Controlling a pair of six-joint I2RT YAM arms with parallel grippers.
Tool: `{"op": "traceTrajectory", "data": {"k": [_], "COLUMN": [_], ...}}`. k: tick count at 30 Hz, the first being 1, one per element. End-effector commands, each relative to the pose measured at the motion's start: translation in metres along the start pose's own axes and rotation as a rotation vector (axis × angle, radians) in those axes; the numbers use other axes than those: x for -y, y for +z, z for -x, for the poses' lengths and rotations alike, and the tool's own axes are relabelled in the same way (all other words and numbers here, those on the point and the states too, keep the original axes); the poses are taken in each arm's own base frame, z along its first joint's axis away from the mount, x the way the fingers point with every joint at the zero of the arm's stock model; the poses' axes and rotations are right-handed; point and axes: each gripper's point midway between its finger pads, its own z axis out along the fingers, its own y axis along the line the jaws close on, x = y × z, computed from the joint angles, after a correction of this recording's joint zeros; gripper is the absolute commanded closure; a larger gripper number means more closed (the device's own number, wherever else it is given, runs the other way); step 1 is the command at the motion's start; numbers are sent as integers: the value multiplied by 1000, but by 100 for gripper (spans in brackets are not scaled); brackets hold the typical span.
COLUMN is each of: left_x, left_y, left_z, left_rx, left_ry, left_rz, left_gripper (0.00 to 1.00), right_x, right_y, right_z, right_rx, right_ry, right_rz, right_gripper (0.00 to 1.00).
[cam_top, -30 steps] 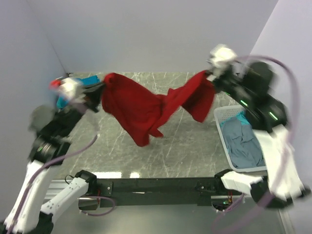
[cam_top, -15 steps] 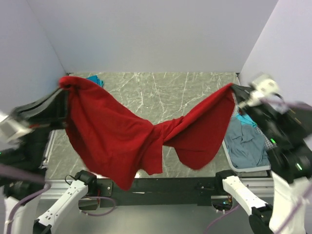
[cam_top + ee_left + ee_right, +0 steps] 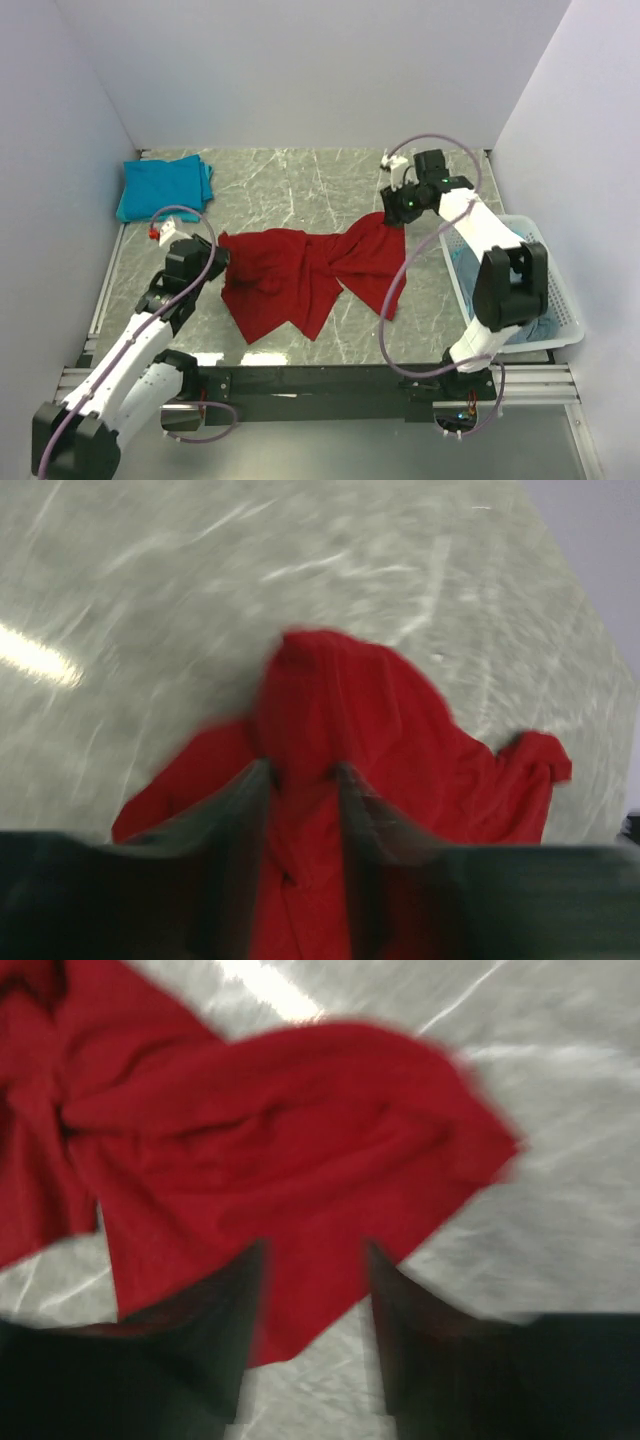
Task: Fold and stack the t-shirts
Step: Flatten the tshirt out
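probably a lab: plain walls (image 3: 300, 70) enclose a marble-patterned table (image 3: 300, 180).

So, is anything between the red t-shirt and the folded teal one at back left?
Nothing visible on the table: bare marble separates the red t-shirt from the folded teal t-shirt. Only the left gripper and its cable are above that gap.

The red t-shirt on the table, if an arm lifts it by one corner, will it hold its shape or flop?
Likely floppy: the red t-shirt lies crumpled, with folds and a twist in its middle, so it should sag from any pinch. Probably light, being thin cloth. Pushed, it would probably bunch up on the table rather than slide whole.
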Motion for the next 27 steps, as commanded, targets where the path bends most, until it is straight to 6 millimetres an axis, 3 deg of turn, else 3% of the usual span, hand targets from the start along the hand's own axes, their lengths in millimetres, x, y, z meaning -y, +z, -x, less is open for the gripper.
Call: {"op": "traceTrajectory", "data": {"k": [1, 2, 4, 5, 6, 8, 11, 12, 13, 14, 16, 18, 19, 21, 22, 25, 27], "left_x": [2, 1, 6, 19, 30, 54, 93, 109, 109, 121, 120, 125, 122, 119, 110, 89, 82], "left_y": [-1, -3, -13, -20, -23, -30, -35, -45, -37, -41, -44, -49, -55, -60, -64, -68, -65], "left_z": [19, 25, 40, 49, 53, 59, 38, 17, 1, -2, -43, -64, -93, -119, -142, -175, -183], "left_rx": [67, 92, 135, 145, 141, 114, -28, -143, -224, -265, -432, -490, -574, -642, -698, -779, -769], "left_ry": [-160, -150, -87, -24, -26, 79, 250, 294, 347, 373, 472, 526, 565, 599, 643, 703, 744], "left_rz": [-8, -1, -22, -67, -101, -185, -387, -507, -529, -573, -588, -577, -561, -530, -486, -371, -310], "left_gripper": [57, 35, 22, 16, 13, 6, 9, 11, 14, 17, 20, 22, 23, 27, 30, 36, 38], "right_x": [-22, -29, -46, -57, -59, -83, -109, -114, -119, -122, -119, -106, -102, -91, -86, -83, -82], "right_y": [-27, -33, -38, -44, -45, -53, -65, -67, -68, -67, -69, -71, -73, -78, -79, -78, -77], "right_z": [19, 15, 13, 11, 8, 2, -7, -10, -13, -21, -23, -21, -20, -17, -16, -17, -18], "right_rx": [88, 109, 131, 156, 155, 186, 233, 246, 273, 267, 275, 269, 264, 266, 274, 285, 282], "right_ry": [-67, -90, -138, -151, -151, -187, -292, -321, -383, -390, -383, -346, -331, -298, -285, -272, -267], "right_rz": [80, 89, 151, 200, 201, 317, 451, 477, 509, 523, 506, 468, 459, 438, 422, 405, 406], "right_gripper": [42, 36, 32, 31, 31, 31, 29, 29, 30, 30, 31, 31, 32, 33, 33, 33, 33]}}
